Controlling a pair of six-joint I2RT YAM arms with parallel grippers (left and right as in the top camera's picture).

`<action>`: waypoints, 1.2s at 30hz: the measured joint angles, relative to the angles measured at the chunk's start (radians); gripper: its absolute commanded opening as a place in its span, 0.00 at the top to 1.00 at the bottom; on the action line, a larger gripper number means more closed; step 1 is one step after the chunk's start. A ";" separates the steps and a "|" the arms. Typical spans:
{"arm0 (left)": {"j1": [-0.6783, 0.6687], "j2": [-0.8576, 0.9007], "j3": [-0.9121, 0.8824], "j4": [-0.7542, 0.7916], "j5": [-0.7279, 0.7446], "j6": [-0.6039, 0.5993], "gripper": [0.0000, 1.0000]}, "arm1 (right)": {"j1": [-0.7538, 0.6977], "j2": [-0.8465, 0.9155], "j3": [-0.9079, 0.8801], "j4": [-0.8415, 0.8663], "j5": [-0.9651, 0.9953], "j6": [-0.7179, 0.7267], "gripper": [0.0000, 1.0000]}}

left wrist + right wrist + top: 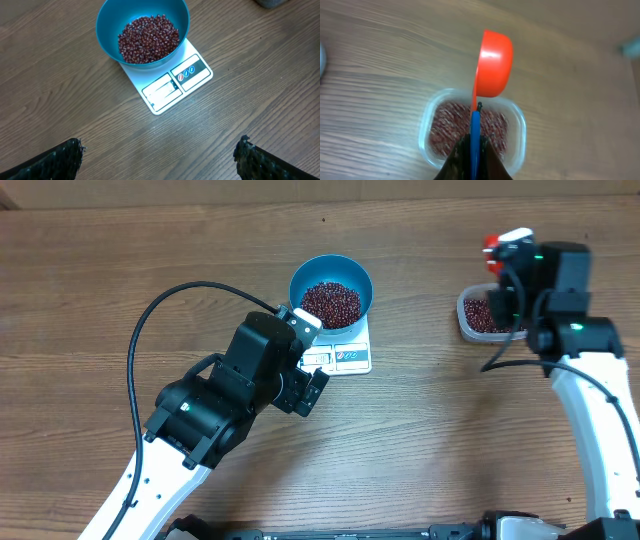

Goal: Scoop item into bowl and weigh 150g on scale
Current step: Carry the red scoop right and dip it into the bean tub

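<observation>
Setting: a robotics test bench, not a home kitchen. Evidence:

- Two black-and-white robot arms, the left arm and the right arm, reach over a wood-grain table.
- A black cable loops loose beside the left arm.
- A green indicator lamp glows on the right arm.
- The household goods form one small staged set: a scale, a blue bowl of beans, a clear tub and an orange scoop.

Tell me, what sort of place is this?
Probably a robotics lab bench, not a kitchen: left arm and right arm over a wooden table, with a scale, a blue bowl of beans and a clear tub.
</observation>
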 measured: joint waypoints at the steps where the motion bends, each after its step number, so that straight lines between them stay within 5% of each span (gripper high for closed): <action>1: 0.000 0.000 0.000 0.000 0.000 0.000 0.01 | -0.031 0.000 0.000 -0.013 -0.008 0.018 0.96; 9: 0.000 0.000 0.000 0.000 0.000 0.000 0.01 | -0.162 0.014 -0.010 -0.073 -0.135 0.072 0.96; 36: 0.000 0.000 0.000 0.000 0.000 0.000 0.00 | -0.165 0.237 -0.035 -0.086 -0.254 0.084 0.96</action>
